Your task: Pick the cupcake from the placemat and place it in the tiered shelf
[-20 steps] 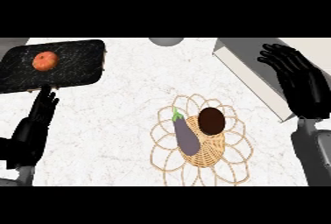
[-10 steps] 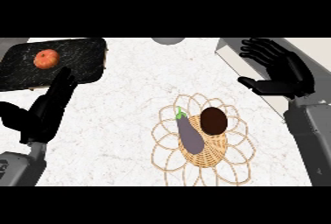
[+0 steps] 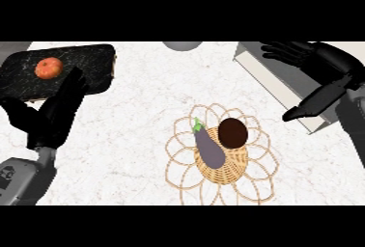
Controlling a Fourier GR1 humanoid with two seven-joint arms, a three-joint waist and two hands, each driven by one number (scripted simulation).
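Observation:
A dark brown cupcake (image 3: 232, 132) sits in a round woven tan basket on a lacy placemat at centre right, beside a purple eggplant (image 3: 209, 148) with a green stem. The grey and white tiered shelf (image 3: 274, 79) runs along the upper right. My right hand (image 3: 324, 67) hovers open over the shelf, fingers spread, thumb pointing down-left, well right of and above the cupcake. At the left, my left hand (image 3: 53, 113) stands open with fingers up, overlapping the lower edge of a dark tray.
A dark speckled tray (image 3: 85, 62) at the upper left carries an orange-red tomato-like fruit (image 3: 49, 68). A grey round object (image 3: 182, 45) shows at the top edge. White marbled counter (image 3: 135, 120) lies between the tray and the placemat.
My right hand has risen toward the top right over the shelf and turned. The left hand has lifted and moved up toward the tray. The cupcake and eggplant have not moved.

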